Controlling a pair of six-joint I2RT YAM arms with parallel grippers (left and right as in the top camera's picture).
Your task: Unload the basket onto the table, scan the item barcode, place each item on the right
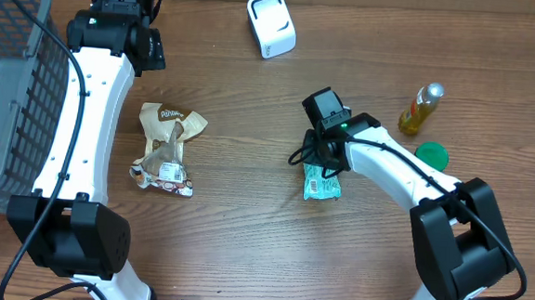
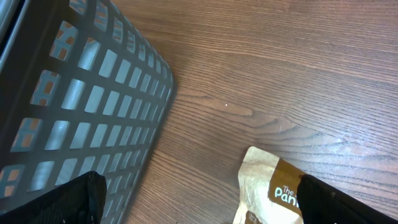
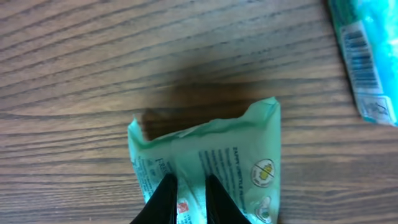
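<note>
Green pouch [image 3: 211,158] is between my right fingers [image 3: 163,199] toward its far edge; they are slightly apart and starting to open. Printed side w/ a round yellow mark faces my wrist cam. It casts a dark shadow on the wood of the worktop [image 1: 243,242] just beyond it. Can't see any barcode on it from here. From overhead the pouch sticks out partly on the near side of my right wrist, right of centre.

Just beside it lies a teal packet [image 3: 364,56], flat, w/ its barcode label up. White scanner [image 1: 271,25] stands well apart at the far edge. Yellow bottle [image 1: 421,108] and green lid [image 1: 432,155] are off to the right.

My left fingers [image 2: 62,199] are spread wide and hold nothing, between the grey basket [image 2: 81,93] and a crumpled brown snack bag [image 2: 270,186].
</note>
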